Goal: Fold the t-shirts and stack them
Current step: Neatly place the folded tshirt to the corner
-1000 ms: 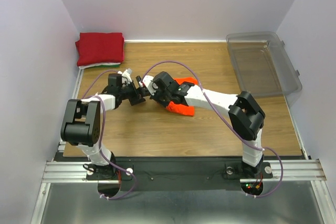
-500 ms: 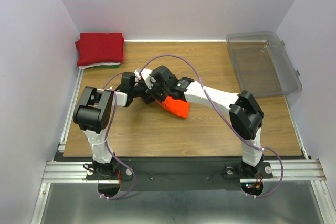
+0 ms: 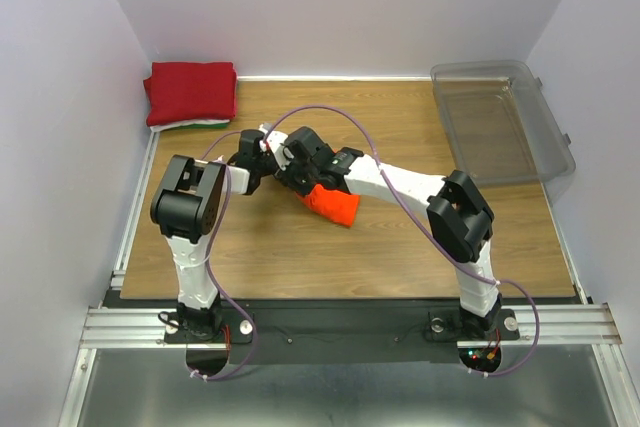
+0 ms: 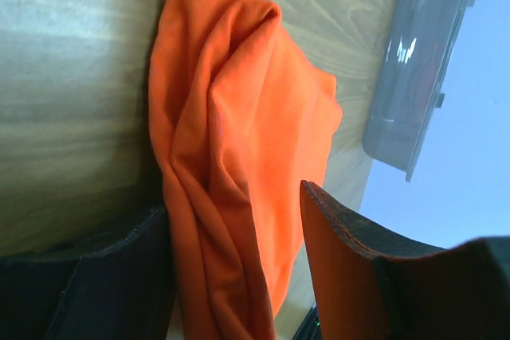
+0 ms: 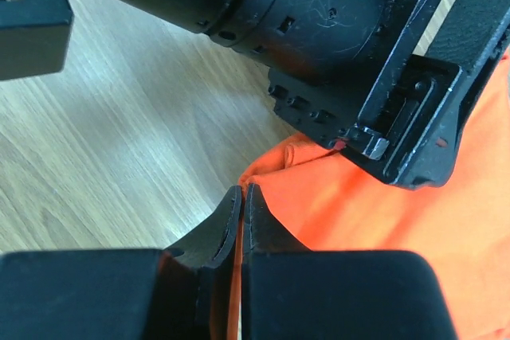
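Note:
The bright orange t-shirt [image 3: 335, 205] lies bunched in the middle of the table. My right gripper [image 3: 292, 171] is shut on its left edge; in the right wrist view the pads [image 5: 227, 224] pinch a thin fold of the orange t-shirt [image 5: 382, 220]. My left gripper [image 3: 262, 161] meets it from the left. In the left wrist view its fingers [image 4: 351, 276] stand wide apart with a hanging fold of the orange t-shirt [image 4: 239, 165] between them. The dark red t-shirt [image 3: 192, 92] lies folded at the far left corner, with white and green edges [image 3: 195, 125] under it.
A clear plastic bin [image 3: 500, 122] stands at the far right of the table and shows in the left wrist view [image 4: 422, 61]. The left gripper's black body [image 5: 319, 37] fills the top of the right wrist view. White walls close in the table on three sides.
My left gripper has moved right, up against the right gripper, and now straddles the orange cloth. The right gripper has drawn the shirt a little left and bunched it more.

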Robot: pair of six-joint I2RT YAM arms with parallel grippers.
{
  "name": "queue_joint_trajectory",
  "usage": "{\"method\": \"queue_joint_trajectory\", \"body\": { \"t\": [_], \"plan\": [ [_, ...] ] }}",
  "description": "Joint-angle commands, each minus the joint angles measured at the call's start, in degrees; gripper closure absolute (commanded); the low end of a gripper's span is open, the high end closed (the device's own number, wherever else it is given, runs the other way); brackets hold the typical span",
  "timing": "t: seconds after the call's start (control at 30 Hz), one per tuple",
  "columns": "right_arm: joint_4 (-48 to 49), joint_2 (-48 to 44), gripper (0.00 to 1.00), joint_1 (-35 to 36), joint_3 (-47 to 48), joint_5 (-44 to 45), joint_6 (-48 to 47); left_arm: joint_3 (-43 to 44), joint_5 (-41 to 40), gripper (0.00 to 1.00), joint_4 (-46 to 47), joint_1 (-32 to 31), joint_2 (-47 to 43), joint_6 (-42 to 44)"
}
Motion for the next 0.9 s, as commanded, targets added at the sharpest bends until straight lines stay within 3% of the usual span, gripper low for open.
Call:
{"method": "queue_joint_trajectory", "body": {
  "t": [0.0, 0.1, 0.17, 0.2, 0.27, 0.3, 0.37, 0.53, 0.77, 0.87],
  "plan": [
    [2.16, 1.09, 0.99, -0.37, 3.34, 1.06, 1.28, 1.5, -2.87, 0.35, 0.82, -0.66, 1.57, 1.78],
    [2.25, 1.44, 0.99, -0.29, 3.87, 0.81, 1.64, 1.76, -3.57, 0.47, 1.17, -0.92, 1.66, 3.27],
    [2.25, 1.61, 0.99, -0.29, 4.4, 0.54, 1.81, 3.52, -4.01, 0.63, 0.04, -0.93, 2.01, 5.37],
    [2.16, 1.61, 0.99, -0.29, 4.66, 0.71, 1.81, 4.92, -4.62, 0.77, -1.36, -0.93, 2.27, 7.13],
    [2.07, 1.18, 0.59, -0.64, 4.75, 1.33, 1.81, 11.74, -8.2, 0.92, -11.53, -1.01, 3.06, 16.17],
    [1.98, 0.74, 0.29, -1.33, 4.4, 1.42, 1.81, 13.7, -10.15, 1.0, -15.22, -0.84, 3.15, 18.89],
    [1.55, -1.45, 0.0, -2.39, 2.91, 2.12, 2.43, 18.45, -12.61, 1.0, -22.01, -0.4, 2.89, 25.57],
    [0.31, -7.43, 0.0, -8.71, -1.22, 0.19, 4.01, 28.99, -21.49, 1.0, -34.41, 0.48, 4.55, 38.06],
    [-1.53, -15.17, 0.0, -15.66, -8.69, 1.86, 1.29, 44.11, -33.87, 1.0, -40.74, 1.36, 10.96, 52.92],
    [-2.32, -17.54, 0.0, -17.95, -11.77, 1.85, 0.67, 56.21, -37.22, 1.0, -44.61, 2.5, 15.08, 57.76]
  ]
}}
